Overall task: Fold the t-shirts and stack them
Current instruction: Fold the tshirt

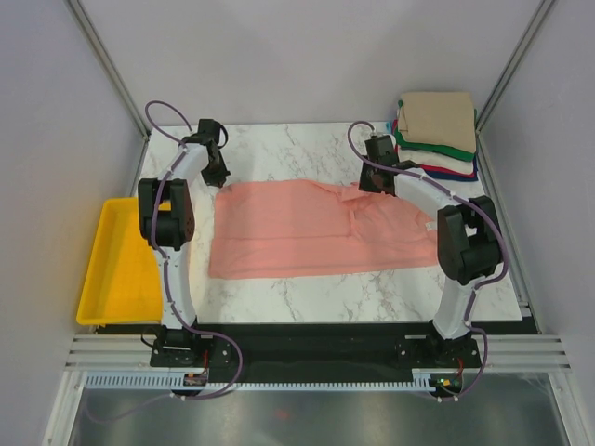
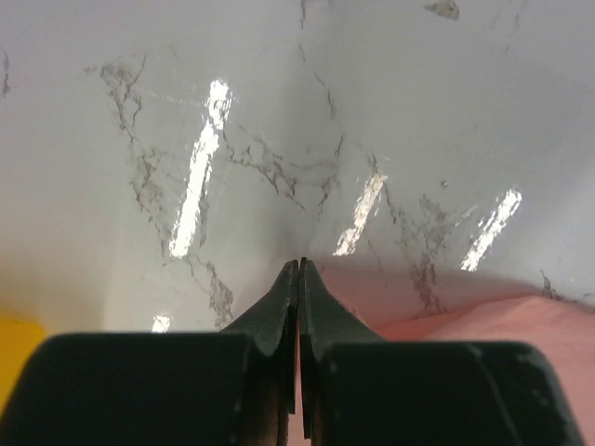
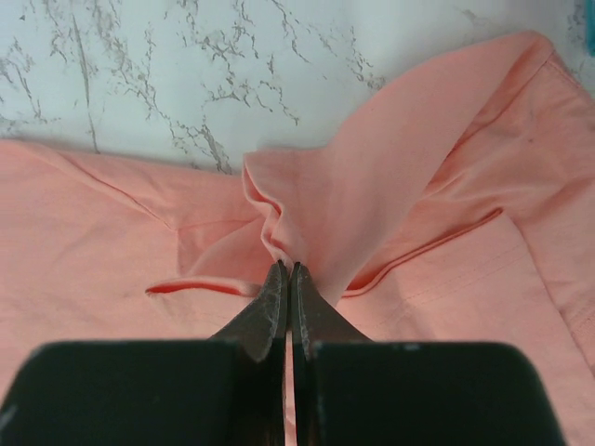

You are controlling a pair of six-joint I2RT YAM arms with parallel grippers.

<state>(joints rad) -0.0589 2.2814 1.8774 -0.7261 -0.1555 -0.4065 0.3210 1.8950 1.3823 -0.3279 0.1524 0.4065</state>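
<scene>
One salmon-pink t-shirt [image 1: 297,232] lies spread across the middle of the marble table [image 1: 279,144]. It is plain and mostly flat, with its long side running from 9 to 3 o'clock. Its 3 o'clock end is rumpled into folds and seams.

A single stack of folded t-shirts [image 1: 437,121] sits at the table's 1 o'clock corner, close to the spread shirt. Five colours can be counted in it: tan on top, then green, white, red and blue edges. One yellow tray [image 1: 112,279] rests off the table's 9 o'clock side.

Two grippers are in view. The left gripper [image 1: 217,175] stands at the shirt's 10 o'clock corner with its fingers pressed together. The left wrist view does not show whether cloth is caught between them. The right gripper [image 1: 375,181] is at the shirt's 1 o'clock edge and pinches a raised ridge of the pink fabric.
</scene>
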